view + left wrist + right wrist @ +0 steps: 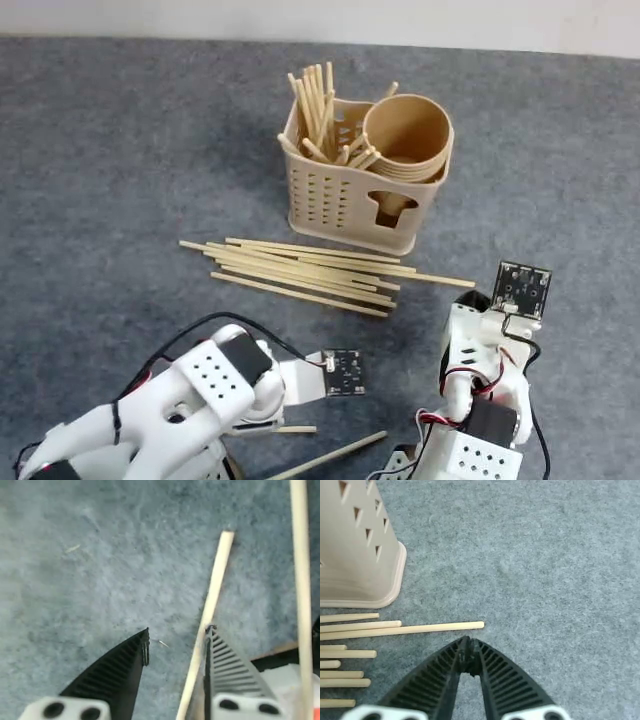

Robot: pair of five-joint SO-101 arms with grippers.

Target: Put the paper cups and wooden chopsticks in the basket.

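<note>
**High view.** The basket stands at 12 o'clock on the bench, with stacked paper cups and some sticks already inside. A loose bundle of wooden chopsticks lies on the bench just on the basket's 6 o'clock side.

**Wrist views.** The left jaws are spread over the bench at 6 o'clock, and a stray chopstick lies along the inner face of one jaw. The right jaws are pressed together, holding nothing, near the bundle's 3 o'clock end.

**Suggested technique.** Centre the stray chopstick between the left jaws, lower them to the bench, then close them.
</note>
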